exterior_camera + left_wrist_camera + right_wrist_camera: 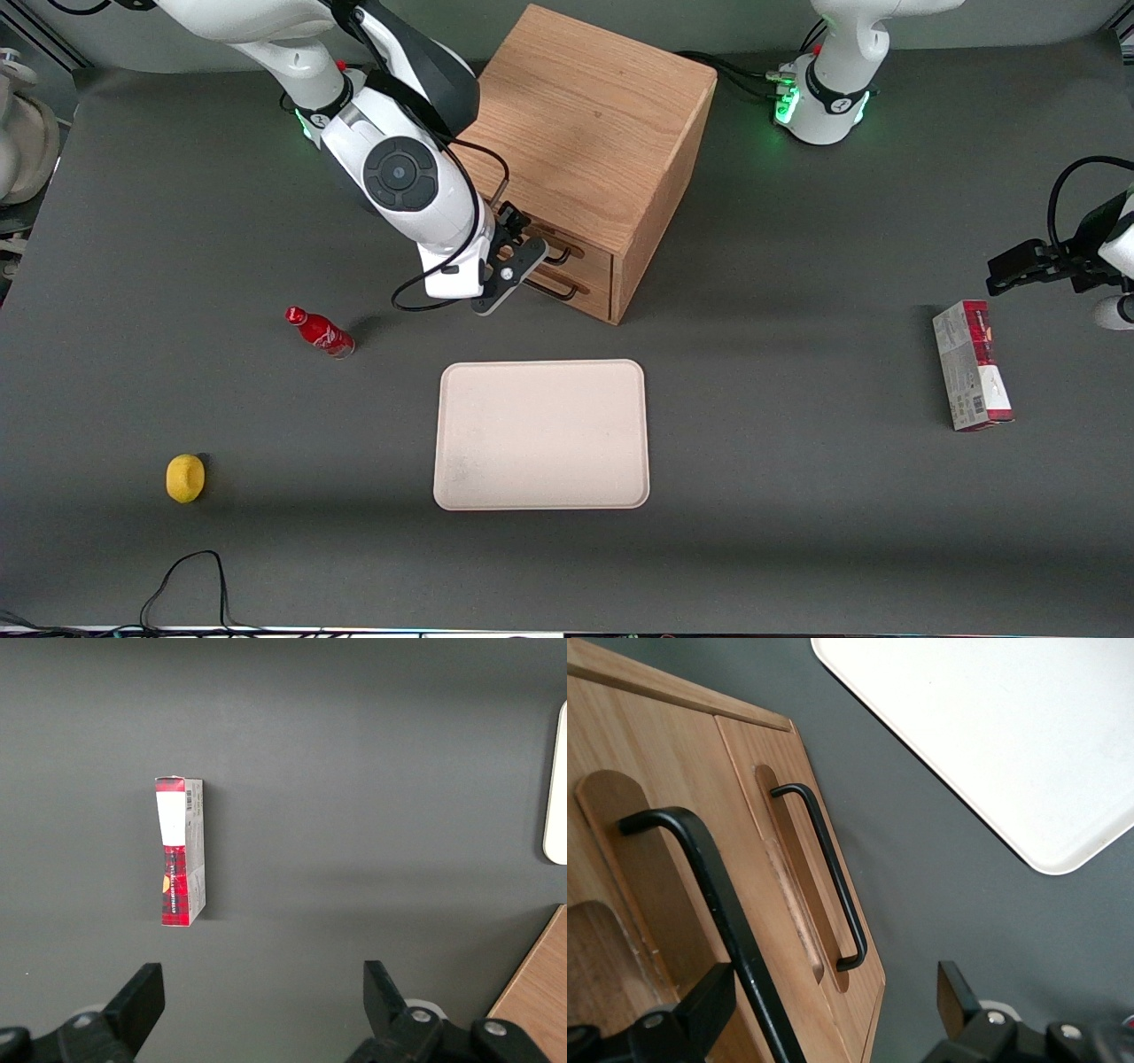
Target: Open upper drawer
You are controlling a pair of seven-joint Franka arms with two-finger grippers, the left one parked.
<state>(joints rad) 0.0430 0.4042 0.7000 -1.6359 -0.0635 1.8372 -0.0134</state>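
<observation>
At upper drawer (620, 895): gripper (833, 1010) (spread wide).

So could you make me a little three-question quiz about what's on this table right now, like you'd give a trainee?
1. True or false: the gripper is at the cabinet's front, its open fingers either side of the upper drawer's handle.
2. Which lies nearest the front camera: A) red bottle, B) yellow object, C) carton?
3. Fill in: the cream tray has ____ on it.

Key: 1 true; 2 B; 3 nothing.
</observation>
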